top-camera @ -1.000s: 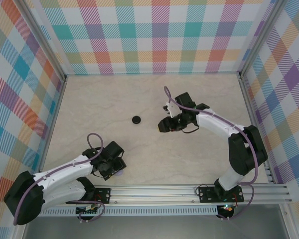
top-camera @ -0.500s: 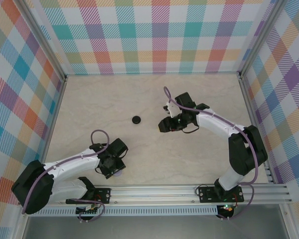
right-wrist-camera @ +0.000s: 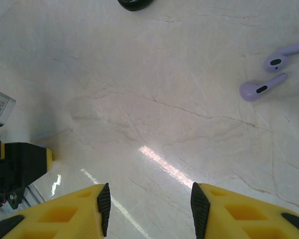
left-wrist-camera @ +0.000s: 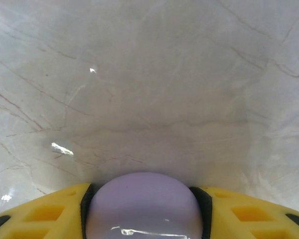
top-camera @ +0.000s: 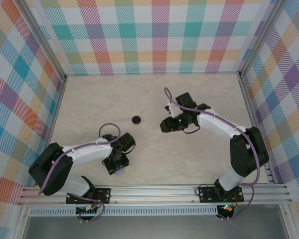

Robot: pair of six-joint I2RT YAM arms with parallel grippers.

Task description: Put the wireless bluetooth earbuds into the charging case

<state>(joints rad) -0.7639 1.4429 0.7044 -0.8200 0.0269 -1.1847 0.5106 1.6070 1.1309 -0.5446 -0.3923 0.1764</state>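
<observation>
Left wrist: left end effector (left-wrist-camera: 144,199) clasps lavender case (left-wrist-camera: 143,211); squeeze gently, centred. Right end effector (right-wrist-camera: 148,199) wide, empty.

Two pale lavender earbuds (right-wrist-camera: 260,88) lie loose on the table at the upper right of the right wrist view, close together but not touching. Each has a rounded head with a dark spot and a short stem. The upper one (right-wrist-camera: 277,59) points its stem toward the right edge.

The lavender charging case (left-wrist-camera: 144,206) is smooth, domed and glossy. It sits at the bottom centre of the left wrist view, pressed between the yellow fingers (left-wrist-camera: 45,211) of the left gripper (left-wrist-camera: 145,199).

A black coin-like round case (top-camera: 136,119) lies flat near the middle of the top view.
</observation>
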